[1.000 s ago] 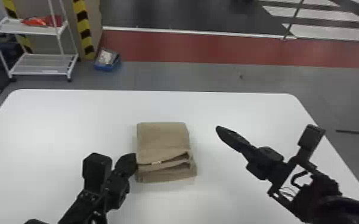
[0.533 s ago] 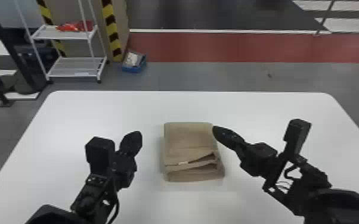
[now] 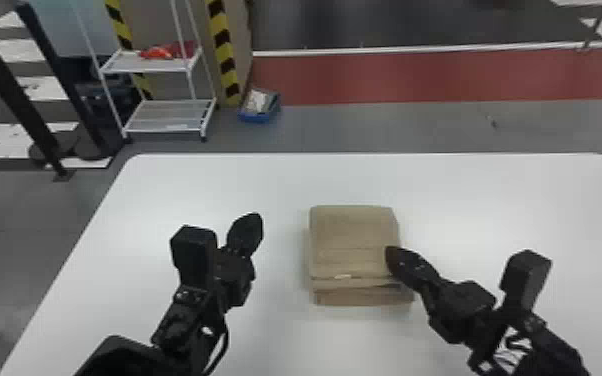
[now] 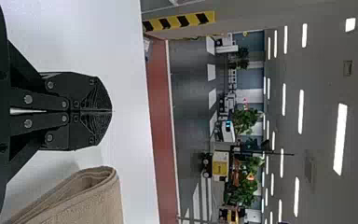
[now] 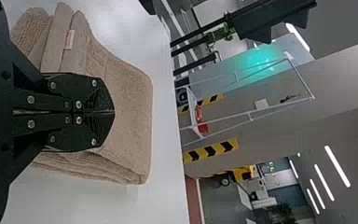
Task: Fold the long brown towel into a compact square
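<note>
Right end effector (image 5: 113, 112) is moving over the towel (image 3: 352, 235), closed and empty like the left one (image 4: 111, 111); I'm probably neatening folds.

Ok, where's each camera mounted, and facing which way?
Head view: on the head, facing forward and down at towel and table; left arm and right arm show.
Left wrist view: on left wrist, outward over the table past closed jaws.
Right wrist view: on right wrist, across towel toward shelf, past closed jaws.
Both wrist views share the towel.
</note>
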`<state>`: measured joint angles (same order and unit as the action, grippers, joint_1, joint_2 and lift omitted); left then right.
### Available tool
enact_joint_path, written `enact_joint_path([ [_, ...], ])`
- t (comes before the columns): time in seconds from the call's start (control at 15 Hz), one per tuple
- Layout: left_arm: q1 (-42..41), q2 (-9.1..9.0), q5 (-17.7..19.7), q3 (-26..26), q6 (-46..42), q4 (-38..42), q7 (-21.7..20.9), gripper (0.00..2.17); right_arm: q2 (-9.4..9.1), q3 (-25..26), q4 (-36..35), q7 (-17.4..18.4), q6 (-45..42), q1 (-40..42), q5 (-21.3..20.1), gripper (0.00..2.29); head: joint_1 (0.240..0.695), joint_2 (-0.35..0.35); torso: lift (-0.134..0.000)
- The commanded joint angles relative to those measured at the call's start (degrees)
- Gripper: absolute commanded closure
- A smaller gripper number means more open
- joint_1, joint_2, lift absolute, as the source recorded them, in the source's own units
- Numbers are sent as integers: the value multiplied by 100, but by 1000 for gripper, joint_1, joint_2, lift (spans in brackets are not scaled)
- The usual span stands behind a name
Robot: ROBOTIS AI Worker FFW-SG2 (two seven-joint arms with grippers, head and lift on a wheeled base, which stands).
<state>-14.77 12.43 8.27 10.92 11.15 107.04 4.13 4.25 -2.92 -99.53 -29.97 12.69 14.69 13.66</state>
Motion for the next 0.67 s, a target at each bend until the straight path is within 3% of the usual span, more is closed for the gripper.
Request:
enact_joint_path([
  [0.0,0,-21,-9,33,6,-16,0,2108,6,-33,180,18,-359,183,-48,2182,695,85,-114],
  [0.33,0,-47,-27,121,41,-25,9,2108,15,-25,646,35,-587,201,75,2182,695,71,-114],
  [0.6,9,-56,-27,138,41,1,9,2108,32,63,400,35,-605,271,181,2182,695,58,-114],
])
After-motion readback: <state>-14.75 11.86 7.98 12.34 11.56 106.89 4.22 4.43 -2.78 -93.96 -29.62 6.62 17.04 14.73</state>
